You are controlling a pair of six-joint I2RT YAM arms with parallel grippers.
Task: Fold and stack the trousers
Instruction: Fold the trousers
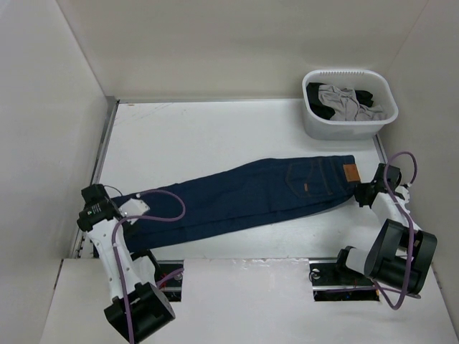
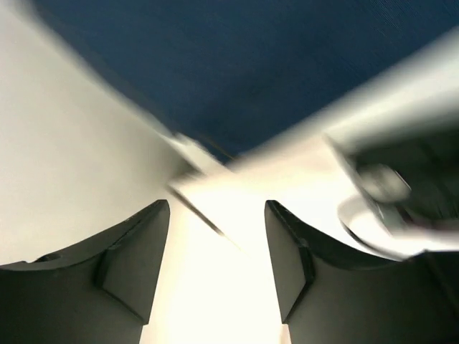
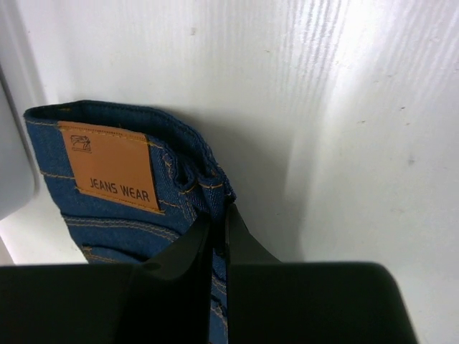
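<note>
Denim ran in one long diagonal across the bench (image 1: 208, 136): the trousers (image 1: 244, 197) lay flat at full length, waistband to the right, leg ends at the near left, one leg seemingly laid over the other. Each arm stood at one end of the garment, which reads as a set-up for bringing one end over to the other.

The right pincer (image 3: 219, 223) was clamped on the waistband's corner, just beside the leather patch (image 3: 111, 165), a sensible hold because the doubled seam there gives firm purchase. The left pincer (image 2: 217, 215) stood apart, bare bench between its fingers (image 2: 136, 244) and the blue cloth just beyond their tips, holding nothing.

The overhead view alone gave the whole lie of the garment, and showed the basket (image 1: 315, 127) of other clothes at the far right, well apart. It could not show either grip. The right wrist view settled that the denim was pinched and made the patch's lettering legible. The left wrist view, though badly smeared, showed the gap between the fingers and the hem lying outside it.
</note>
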